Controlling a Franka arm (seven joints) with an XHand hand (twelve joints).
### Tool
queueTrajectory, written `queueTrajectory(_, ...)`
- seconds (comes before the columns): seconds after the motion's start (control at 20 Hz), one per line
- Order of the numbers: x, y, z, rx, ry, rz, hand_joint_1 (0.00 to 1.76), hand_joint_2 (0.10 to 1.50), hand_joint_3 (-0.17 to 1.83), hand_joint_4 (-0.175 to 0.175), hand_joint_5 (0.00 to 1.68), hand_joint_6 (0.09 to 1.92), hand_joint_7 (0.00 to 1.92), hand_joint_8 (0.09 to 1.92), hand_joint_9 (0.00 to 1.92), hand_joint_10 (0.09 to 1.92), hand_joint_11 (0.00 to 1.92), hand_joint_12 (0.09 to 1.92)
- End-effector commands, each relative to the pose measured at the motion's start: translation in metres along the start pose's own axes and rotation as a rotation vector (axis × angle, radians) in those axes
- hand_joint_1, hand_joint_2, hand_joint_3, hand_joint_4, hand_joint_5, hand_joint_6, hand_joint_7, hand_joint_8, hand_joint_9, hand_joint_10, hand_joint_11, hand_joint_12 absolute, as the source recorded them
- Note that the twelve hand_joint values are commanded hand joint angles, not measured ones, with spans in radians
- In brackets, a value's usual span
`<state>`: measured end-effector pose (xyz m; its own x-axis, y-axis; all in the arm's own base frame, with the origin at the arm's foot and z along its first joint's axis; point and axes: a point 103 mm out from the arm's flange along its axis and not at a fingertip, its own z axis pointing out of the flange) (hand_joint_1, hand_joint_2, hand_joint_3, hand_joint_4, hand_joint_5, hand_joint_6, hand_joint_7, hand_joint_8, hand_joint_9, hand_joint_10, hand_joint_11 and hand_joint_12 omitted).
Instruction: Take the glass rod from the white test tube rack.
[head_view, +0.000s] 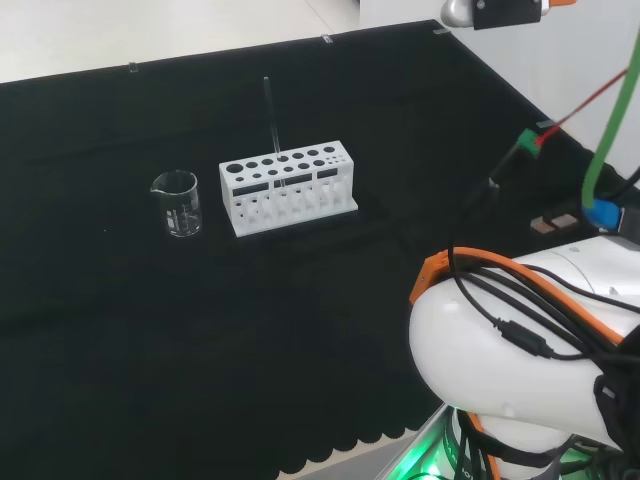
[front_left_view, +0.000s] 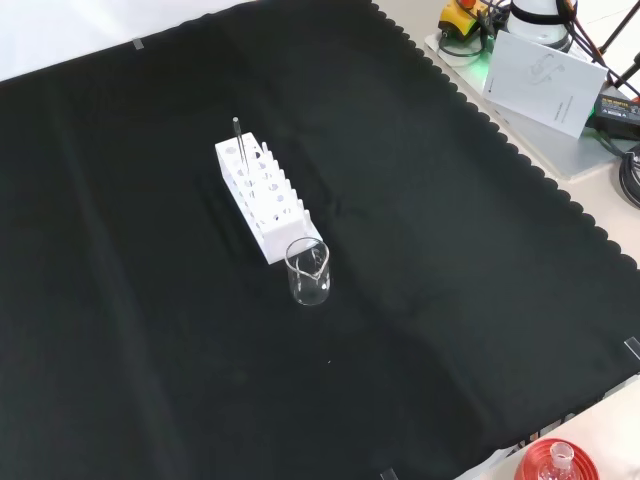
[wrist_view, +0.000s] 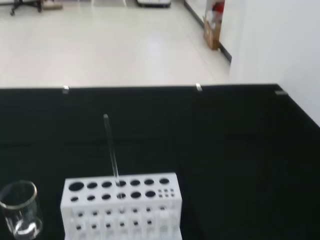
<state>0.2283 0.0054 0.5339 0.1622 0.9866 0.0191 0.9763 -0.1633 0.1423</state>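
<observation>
Listing, left to right in the head view: beaker (head_view: 177, 204) just left of the rack (head_view: 287, 187), apart from it; rod (head_view: 272, 122) upright in a rack hole, near the far row, leaning slightly. Hand state: cannot tell. Risks, judged: a sideways pull could tip the rack; a low approach could strike the beaker.

White test tube rack (head_view: 287, 187), clear glass rod (head_view: 271, 118), apparently clear beaker (head_view: 177, 203), black cloth (head_view: 120, 330).
</observation>
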Motion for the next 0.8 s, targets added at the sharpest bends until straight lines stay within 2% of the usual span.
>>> queueTrajectory(0.05, 0.002, 0.001, -0.001, -0.091, 0.053, -0.041, 0.82, 1.09, -0.17, -0.164, 0.55, 0.18, 0.59, 0.80, 0.70, 0.76, 0.57, 1.27)
queueTrajectory(0.2, 0.008, 0.011, 0.009, -0.068, 0.053, -0.056, 0.88, 1.07, -0.17, -0.170, 0.56, 0.56, 0.71, 0.76, 0.82, 0.69, 0.70, 1.23)
queueTrajectory(0.3, 0.010, 0.016, 0.016, -0.067, 0.052, -0.065, 0.89, 1.07, -0.17, -0.172, 0.55, 0.70, 0.75, 0.75, 0.85, 0.68, 0.73, 1.22)
queueTrajectory(0.8, 0.014, 0.031, 0.031, -0.045, 0.041, -0.098, 0.90, 1.07, -0.17, -0.175, 0.59, 0.79, 0.79, 0.76, 0.88, 0.69, 0.75, 1.22)
